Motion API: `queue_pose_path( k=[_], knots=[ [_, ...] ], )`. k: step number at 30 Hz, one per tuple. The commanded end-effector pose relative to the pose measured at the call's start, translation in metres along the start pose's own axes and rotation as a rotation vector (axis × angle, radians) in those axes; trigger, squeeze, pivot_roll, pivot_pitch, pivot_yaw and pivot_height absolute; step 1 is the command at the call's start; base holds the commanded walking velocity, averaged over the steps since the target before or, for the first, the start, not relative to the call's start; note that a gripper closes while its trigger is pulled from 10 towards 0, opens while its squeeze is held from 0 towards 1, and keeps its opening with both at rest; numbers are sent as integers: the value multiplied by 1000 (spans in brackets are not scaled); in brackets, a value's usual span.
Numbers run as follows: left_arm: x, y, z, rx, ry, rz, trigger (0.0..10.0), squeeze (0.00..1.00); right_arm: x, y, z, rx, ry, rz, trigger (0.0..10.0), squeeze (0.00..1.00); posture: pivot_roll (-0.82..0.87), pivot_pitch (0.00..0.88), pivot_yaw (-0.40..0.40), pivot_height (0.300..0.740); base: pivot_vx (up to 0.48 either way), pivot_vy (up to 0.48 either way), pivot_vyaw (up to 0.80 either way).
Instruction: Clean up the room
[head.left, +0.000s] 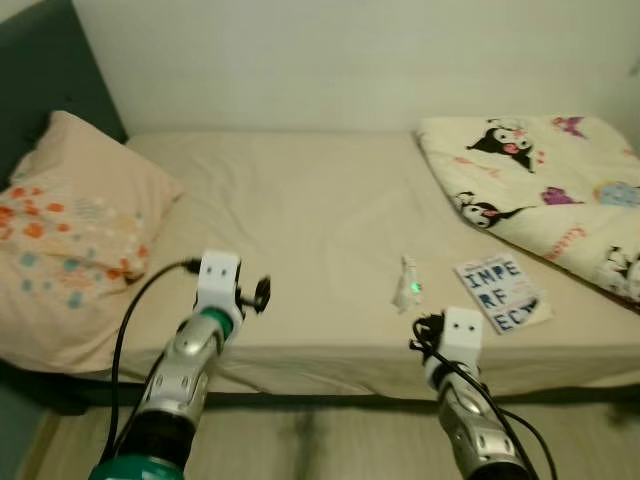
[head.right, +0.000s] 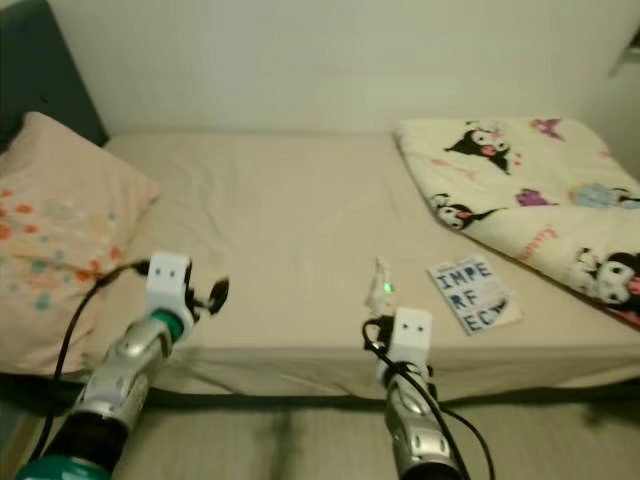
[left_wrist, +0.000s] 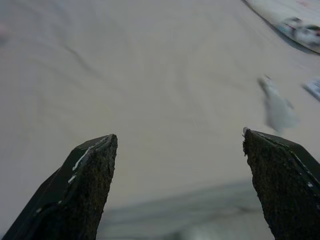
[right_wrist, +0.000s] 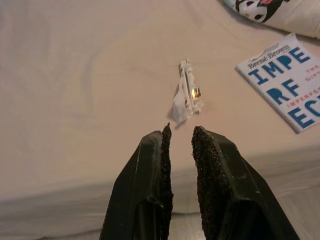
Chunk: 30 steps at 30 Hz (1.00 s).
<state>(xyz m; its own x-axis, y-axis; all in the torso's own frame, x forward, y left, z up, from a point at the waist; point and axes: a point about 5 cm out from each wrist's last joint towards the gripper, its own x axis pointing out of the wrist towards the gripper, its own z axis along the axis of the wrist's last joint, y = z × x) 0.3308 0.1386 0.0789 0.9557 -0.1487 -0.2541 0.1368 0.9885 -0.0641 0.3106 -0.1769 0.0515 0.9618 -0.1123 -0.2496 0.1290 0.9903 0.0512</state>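
The right pincer (right_wrist: 179, 137) sits low at centre in its wrist view, fingers nearly together with only a thin gap and nothing between them, the crumpled wrapper (right_wrist: 186, 92) in view just beyond; it is still high over the bed, not lined up for picking that litter off it. The left pincer (left_wrist: 177, 150) hangs spread wide and empty over bare sheet, likely waiting its turn. In the head view the wrapper lies right of centre on the bed (head.left: 300, 210), near the front edge, with a book (head.left: 500, 293) just beside it to the right. A folded cartoon-print blanket (head.left: 540, 175) fills the upper right, a floral pillow (head.left: 70, 220) the left. No bin or container appears
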Motion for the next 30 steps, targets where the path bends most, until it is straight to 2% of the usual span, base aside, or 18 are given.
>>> queue_pose_path(
  k=[1,5,7,8,9,10,11,12,13,15,17,19,20,23,26,27,28,30],
  knots=[
    [-1,3,2,-4,-14,6,10000,0,-1,6,-2,7,21,25,10000,0,63,56,40,740,0,0,0],
    [-2,3,4,57,-19,-1,10000,0,3,23,19,-48,-20,98,10000,0,74,79,32,740,0,0,0],
    [-2,3,4,57,-19,-1,10000,0,3,23,19,-48,-20,98,10000,0,74,79,32,740,0,0,0],
    [-2,5,8,60,-26,6,10000,0,6,34,36,-52,-57,134,10000,0,77,89,31,740,0,0,0],
    [0,7,16,56,-33,14,10000,0,13,53,70,-63,-117,206,10000,0,86,123,23,740,0,0,0],
    [0,7,16,56,-33,14,10000,0,13,53,70,-63,-117,206,10000,0,86,123,23,740,0,0,0],
    [4,6,25,54,-43,15,10000,0,16,74,108,-113,-188,295,10000,0,91,150,20,740,0,0,0],
    [6,6,32,57,-50,13,10000,0,15,89,136,-157,-239,358,10000,0,88,166,19,740,0,0,0],
    [6,6,32,57,-50,13,10000,0,15,89,136,-157,-239,358,10000,0,88,166,19,740,0,0,0],
    [10,7,42,57,-68,14,10000,0,7,115,182,-205,-327,452,10000,0,78,191,16,740,0,0,0],
    [10,7,42,57,-68,14,10000,0,7,115,182,-205,-327,452,10000,0,78,191,16,740,0,0,0],
    [8,11,54,76,-95,20,10000,0,-9,137,216,-205,-406,545,10000,0,95,244,8,740,0,0,0],
    [8,11,54,76,-95,20,10000,0,-9,137,216,-205,-406,545,10000,0,95,244,8,740,0,0,0],
    [2,18,66,86,-119,29,10000,0,-40,163,263,-199,-517,671,10000,0,106,284,1,740,0,0,0],
    [0,20,67,95,-122,31,10000,0,-50,168,276,-200,-556,693,10000,0,109,287,-3,740,0,0,0],
    [-3,23,67,90,-120,48,10000,0,-68,176,299,-207,-616,733,10000,0,116,294,-8,740,0,0,0],
    [-3,23,67,90,-120,48,10000,0,-68,176,299,-207,-616,733,10000,0,116,294,-8,740,0,0,0],
    [-5,24,67,100,-120,53,10000,0,-82,181,316,-219,-656,766,10000,0,114,298,-9,740,0,0,0]
  ],
)
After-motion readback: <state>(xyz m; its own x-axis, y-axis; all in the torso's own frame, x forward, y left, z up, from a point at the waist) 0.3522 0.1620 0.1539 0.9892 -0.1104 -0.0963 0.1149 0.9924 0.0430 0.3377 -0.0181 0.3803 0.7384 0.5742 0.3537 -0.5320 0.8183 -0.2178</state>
